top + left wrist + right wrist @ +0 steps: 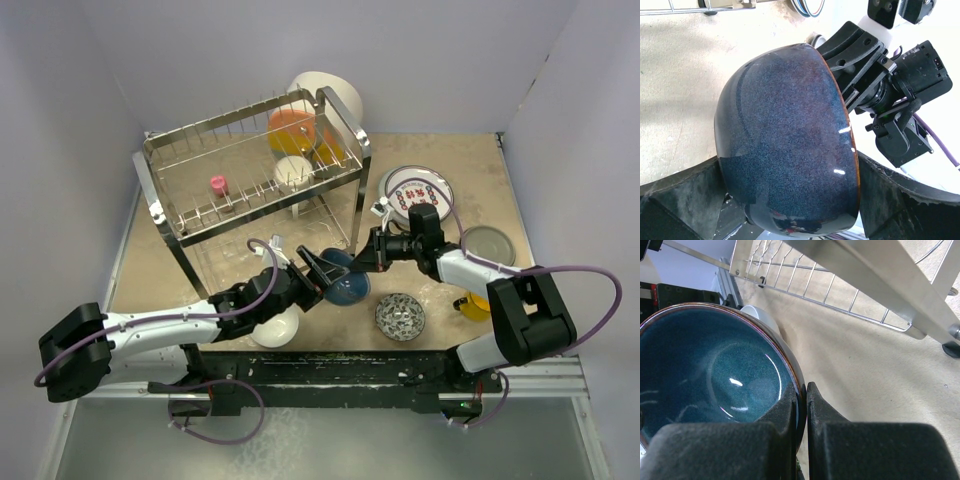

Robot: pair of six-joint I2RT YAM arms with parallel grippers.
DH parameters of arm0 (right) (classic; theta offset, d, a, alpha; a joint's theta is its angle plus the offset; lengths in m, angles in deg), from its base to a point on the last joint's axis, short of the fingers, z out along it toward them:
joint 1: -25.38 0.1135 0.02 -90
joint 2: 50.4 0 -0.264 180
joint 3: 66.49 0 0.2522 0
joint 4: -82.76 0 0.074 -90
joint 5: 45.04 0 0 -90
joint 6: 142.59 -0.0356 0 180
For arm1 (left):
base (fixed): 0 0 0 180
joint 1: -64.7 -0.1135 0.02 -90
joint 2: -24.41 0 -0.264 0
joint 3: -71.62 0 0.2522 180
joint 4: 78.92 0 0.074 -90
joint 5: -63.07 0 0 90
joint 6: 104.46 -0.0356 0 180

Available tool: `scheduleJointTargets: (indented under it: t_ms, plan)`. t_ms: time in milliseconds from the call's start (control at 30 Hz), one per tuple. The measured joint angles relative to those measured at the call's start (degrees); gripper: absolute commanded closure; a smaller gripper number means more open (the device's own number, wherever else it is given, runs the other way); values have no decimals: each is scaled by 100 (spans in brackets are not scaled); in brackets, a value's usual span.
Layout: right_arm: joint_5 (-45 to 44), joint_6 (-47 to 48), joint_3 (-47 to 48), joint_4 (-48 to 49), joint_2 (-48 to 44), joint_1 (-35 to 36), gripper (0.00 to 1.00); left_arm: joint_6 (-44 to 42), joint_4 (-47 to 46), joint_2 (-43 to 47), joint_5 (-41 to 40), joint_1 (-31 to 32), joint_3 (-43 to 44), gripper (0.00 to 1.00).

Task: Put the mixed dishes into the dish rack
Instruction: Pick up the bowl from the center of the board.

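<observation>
Left arm: reaches from lower left to frame centre, forearm low; left gripper [328,274] spread wide, fingers on either side of the bowl [785,135].
Right arm: elbow bent, coming in from the right; right gripper [801,390] pinched closed on the bowl rim.
Bowl: dark blue speckled glaze, brown rim, tipped on its side at mid-frame.
Rack [150,190]: chrome wire, steel tube legs, upper left.
Room: beige table [150,270] in front of the rack, a white bowl on it.

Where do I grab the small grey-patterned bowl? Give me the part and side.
Probably the rim of the small grey-patterned bowl, from straight above: it sits upright, mouth open, so one finger fits inside the wall, one outside.
</observation>
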Motion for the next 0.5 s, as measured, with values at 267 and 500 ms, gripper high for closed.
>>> scheduleJointTargets:
  t_ms: [267, 500]
  plan:
    - [-26, 24, 0, 15, 0, 31, 100, 7, 26, -4, -46, 0, -22, 32]
    - [-92, 83, 2, 33, 0, 42, 97, 0, 59, -4, -68, 0, -31, 55]
